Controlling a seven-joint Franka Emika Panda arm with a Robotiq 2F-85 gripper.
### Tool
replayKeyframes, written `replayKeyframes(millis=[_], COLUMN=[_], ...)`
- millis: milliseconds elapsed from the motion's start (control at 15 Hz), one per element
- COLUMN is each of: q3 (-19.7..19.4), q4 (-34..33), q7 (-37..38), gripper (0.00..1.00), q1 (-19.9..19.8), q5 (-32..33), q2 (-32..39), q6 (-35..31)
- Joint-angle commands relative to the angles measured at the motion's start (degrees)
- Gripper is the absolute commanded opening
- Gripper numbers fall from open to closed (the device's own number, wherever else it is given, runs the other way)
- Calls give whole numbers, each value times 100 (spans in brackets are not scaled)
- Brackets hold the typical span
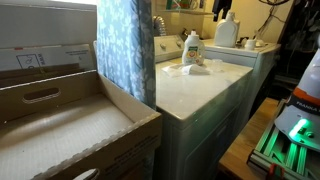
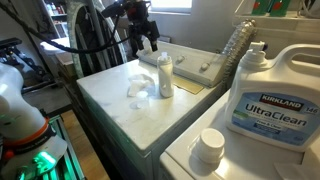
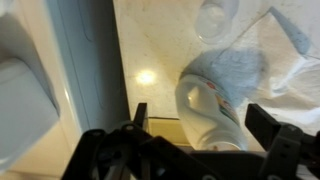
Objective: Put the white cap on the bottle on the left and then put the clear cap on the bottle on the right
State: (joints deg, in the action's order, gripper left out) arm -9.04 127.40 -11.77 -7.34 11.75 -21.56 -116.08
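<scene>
In an exterior view a small bottle (image 1: pixel 192 50) stands upright on a pale washer top (image 1: pixel 200 85). A cardboard box (image 1: pixel 60 130) and a patterned curtain (image 1: pixel 125 45) fill the foreground well in front of it, and a detergent jug (image 1: pixel 227 30) stands well behind it on the neighbouring machine. I cannot make out the gripper from here. In the other exterior view the small bottle (image 2: pixel 165 76) appears from the opposite side, and here the gripper (image 2: pixel 149 42) hangs above and beyond the bottle, apart from it, fingers pointing down. A crumpled white sheet (image 2: pixel 138 87) lies just beside the bottle. The white cap (image 2: pixel 210 147) shows here too – well apart from the bottle, resting on the adjoining machine's top near the foot of the large jug (image 2: pixel 268 100). The wrist view alone settles the gripper (image 3: pixel 200 125). Its two dark fingers (image 3: pixel 140 115) stand wide apart, holding nothing, and the small bottle (image 3: pixel 205 100) is seen from above in the gap between them without visible contact. Beyond the bottle lies a round translucent cap (image 3: pixel 213 20) – the clear cap, faint in the exterior views – and the white sheet (image 3: pixel 290 50) spreads beside it.
</scene>
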Motion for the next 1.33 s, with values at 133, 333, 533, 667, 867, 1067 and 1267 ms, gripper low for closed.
replayKeyframes(millis=[133,333,533,667,867,1067,1267], q3=[-380,-462,-525,-507,-605,-802,-991], q4=[170,132,127,110,-93,-210,-379], q7=[859,871,1112,1167,2185,2969,3567], gripper=[100,100,100,100,100,100,100], q1=[-885,-921,-1045,-1040,-1319,-1493,-1590], q5=[1137,1131,1278,1283,1827,2069,1810], q2=[753,803,1040,1052,1422,1635,1814], q6=[-602,-436,-441,-441,-545,-842,-1029])
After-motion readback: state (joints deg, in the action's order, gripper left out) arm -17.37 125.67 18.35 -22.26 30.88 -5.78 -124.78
